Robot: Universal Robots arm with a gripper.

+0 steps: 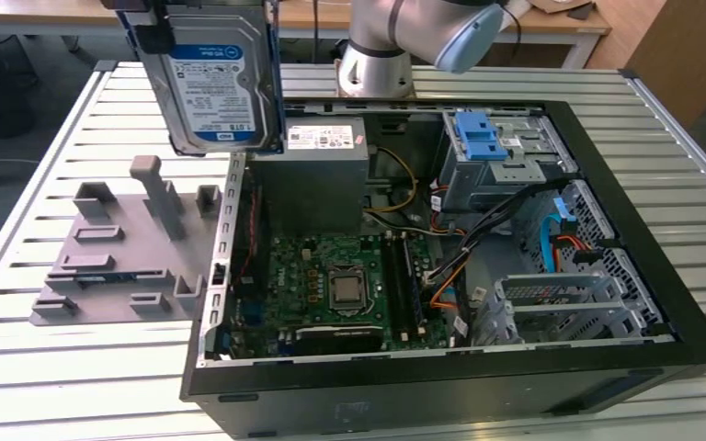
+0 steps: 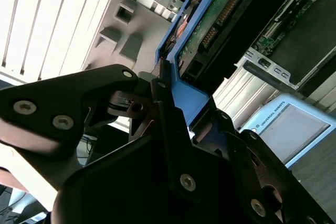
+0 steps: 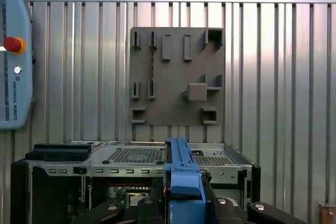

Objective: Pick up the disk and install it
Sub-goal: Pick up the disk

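One disk (image 1: 222, 78) hangs upright in the exterior view, over the open computer case's (image 1: 451, 395) far corner on the table (image 1: 59, 367). In the second wrist view the gripper's (image 2: 170, 77) jaws clamp its blue frame (image 2: 191, 98). In the first wrist view that frame stands before the case wall and grey plate (image 3: 176, 77).

Flat silver disk (image 1: 222, 73) with blue-and-white label, framed by blue plastic bracket. Hangs upright on edge, clamped at one bracket end between the pincer's (image 2: 167, 92) fingers, stretching straight out from them.
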